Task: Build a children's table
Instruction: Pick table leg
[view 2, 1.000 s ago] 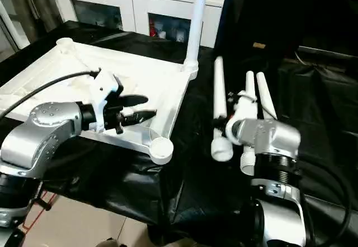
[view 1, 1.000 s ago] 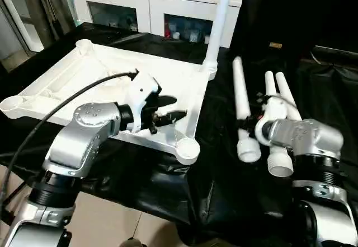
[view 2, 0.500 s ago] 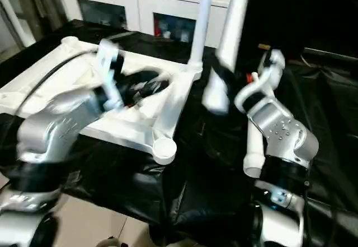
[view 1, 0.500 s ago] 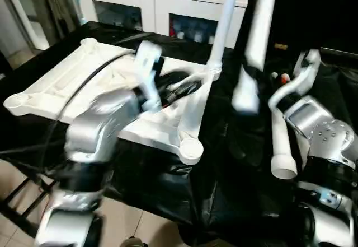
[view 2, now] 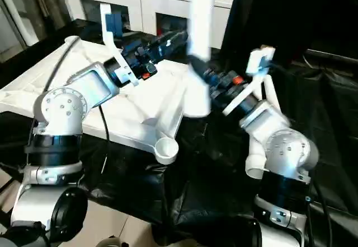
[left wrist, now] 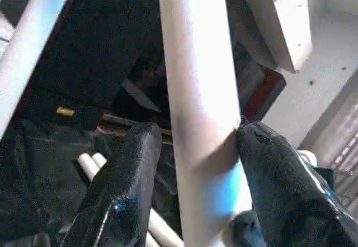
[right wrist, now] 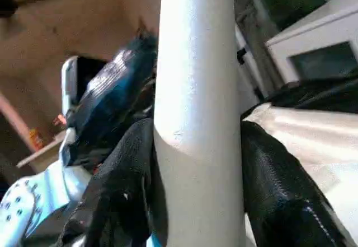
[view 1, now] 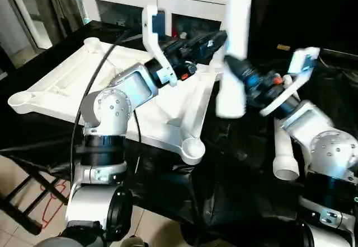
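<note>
The top of the raised leg (view 1: 234, 45) runs out past the upper edge of both head views. A second upright tube shows through the left wrist camera; whether it is the leg seated in the far corner socket cannot be told, since that socket is hidden behind the left gripper and the raised leg.

Nearest, the right gripper (right wrist: 196, 163) is clamped on the raised leg, one black finger (right wrist: 126, 185) pressed to each side of the white tube. The tube stands almost upright, its wide open end hanging just below the grip, above the black cloth (view 1: 235, 180).

The left gripper (left wrist: 193, 168) reaches across from the other side. Its fingers (left wrist: 126, 180) sit close on either side of a white tube, one pad touching it, the other with a thin gap; whether it truly grips cannot be told.

Below and beside both grippers lies the tabletop (view 1: 61, 84), ribbed underside up, its near corner socket (view 1: 192, 148) empty. Another loose leg (view 1: 284, 152) lies on the cloth under the right forearm. Beyond stands a white glass-door cabinet (view 1: 140, 6).
</note>
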